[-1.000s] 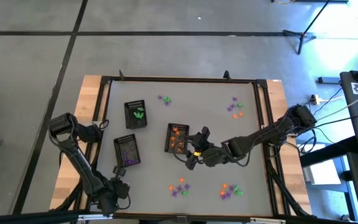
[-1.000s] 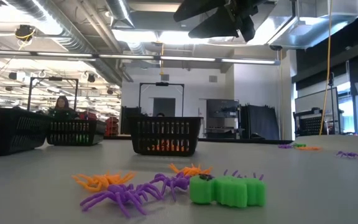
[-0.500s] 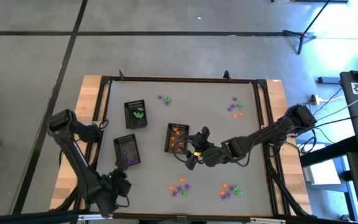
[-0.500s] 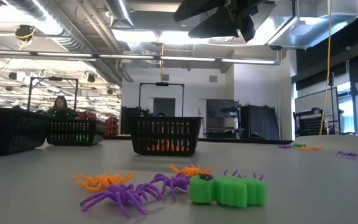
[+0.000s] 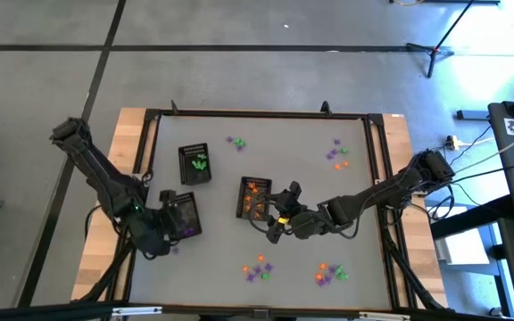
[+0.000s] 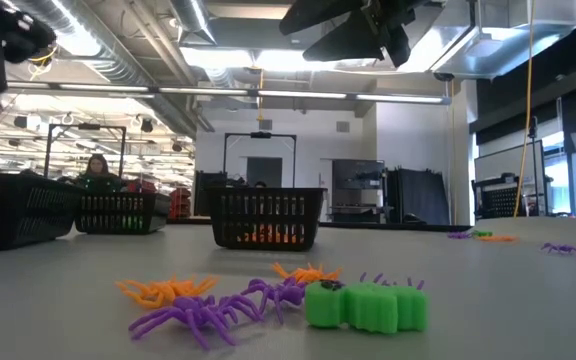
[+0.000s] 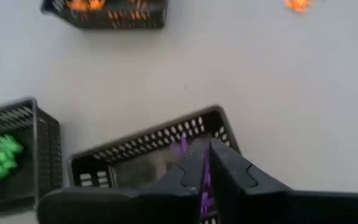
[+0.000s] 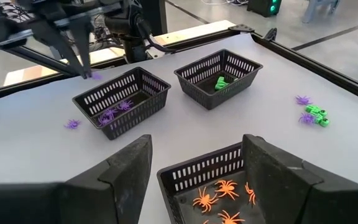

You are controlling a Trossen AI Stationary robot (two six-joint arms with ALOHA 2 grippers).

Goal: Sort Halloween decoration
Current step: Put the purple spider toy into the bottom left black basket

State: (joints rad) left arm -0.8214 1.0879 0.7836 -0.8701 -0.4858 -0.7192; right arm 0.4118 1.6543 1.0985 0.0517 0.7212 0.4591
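Swung up from the lower left to the purple tray (image 5: 182, 215): left gripper (image 5: 162, 234) pinched on a purple spider (image 7: 205, 180), ready to drop; right gripper (image 5: 279, 214) spread wide over the orange tray (image 5: 255, 198), mid-frame

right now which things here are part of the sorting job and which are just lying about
Job: scattered orange, purple and green trinkets; three black trays; left pincer shut on a purple trinket at the purple tray; right pincer open over the orange tray.
Lying about: tripod stand on the floor; person beyond the table.
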